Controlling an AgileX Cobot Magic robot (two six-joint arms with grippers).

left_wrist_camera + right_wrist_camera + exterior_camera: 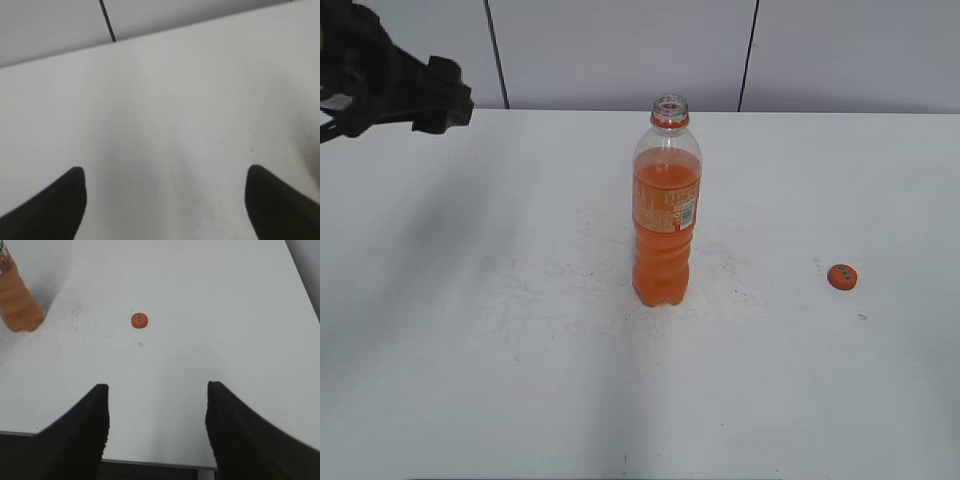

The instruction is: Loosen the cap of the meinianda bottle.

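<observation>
The meinianda bottle (pixel 666 215) stands upright mid-table, its mouth uncapped, with orange drink and an orange neck ring. Its lower body shows at the top left of the right wrist view (pixel 17 302). The orange cap (pixel 842 277) lies flat on the table to the bottle's right, apart from it; it also shows in the right wrist view (pixel 139 320). My left gripper (pixel 165 177) is open and empty over bare table; its arm (pixel 395 85) is raised at the far left. My right gripper (pixel 157 390) is open and empty near the table's front edge, well short of the cap.
The white table (pixel 520 330) carries only the bottle and cap. A grey panelled wall (pixel 620 50) runs behind the far edge. The table's near edge (pixel 150 462) and right edge show in the right wrist view.
</observation>
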